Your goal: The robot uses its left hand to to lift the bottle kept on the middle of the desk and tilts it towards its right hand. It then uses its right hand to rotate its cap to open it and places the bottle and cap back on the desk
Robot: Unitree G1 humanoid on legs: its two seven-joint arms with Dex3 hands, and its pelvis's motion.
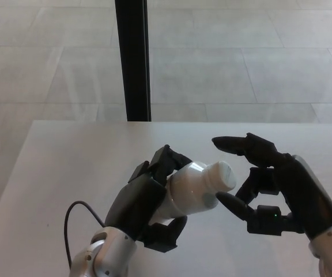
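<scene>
The fingers of the left hand are wrapped over the top of the white bottle, with the thumb curled under it, so the hand is clamped around the bottle's body. The bottle is held above the middle of the desk, tipped on its side with its cap pointing toward the right hand. Much of the bottle's lower body is covered by the left hand, and its base cannot be seen. The right hand's fingers are spread apart: the upper fingers reach out above the cap end and the thumb sits below it, very near the cap. Whether any fingertip touches the cap is hard to tell. Both forearms are cut off by the lower edge of the view. A thin black cable loops beside the left wrist. Behind the desk, a dark vertical post rises against a pale tiled floor.
</scene>
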